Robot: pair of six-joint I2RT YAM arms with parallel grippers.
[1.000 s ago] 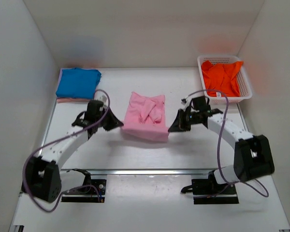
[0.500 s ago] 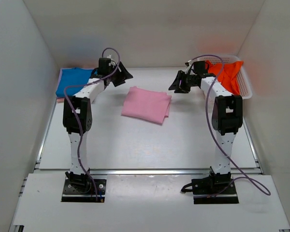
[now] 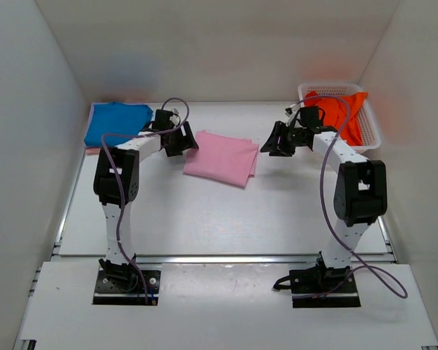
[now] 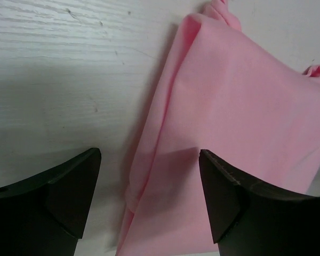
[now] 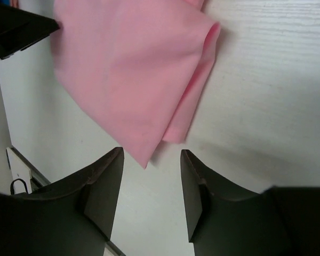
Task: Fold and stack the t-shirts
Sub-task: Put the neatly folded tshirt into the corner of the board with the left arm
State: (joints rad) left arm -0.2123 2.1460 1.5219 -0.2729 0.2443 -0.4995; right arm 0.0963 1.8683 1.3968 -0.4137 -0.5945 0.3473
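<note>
pink tee (image 3: 220, 157) lying folded, not yet on blue tee (image 3: 117, 124); orange tee (image 3: 336, 117) sitting unfolded in basket (image 3: 328, 86). l gripper (image 3: 190, 142), r gripper (image 3: 267, 146) both hovering spread, empty.

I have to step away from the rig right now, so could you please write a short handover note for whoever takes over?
The left tool is open and empty at the left edge of the pink t-shirt; the right tool is open and empty just off its right edge.
The pink t-shirt lies folded mid-table, the blue t-shirt folded in the far left corner, the orange t-shirt crumpled in the white basket.
Done: blue and pink folded.
Left: stack pink with blue; take out, fold and stack orange.
</note>
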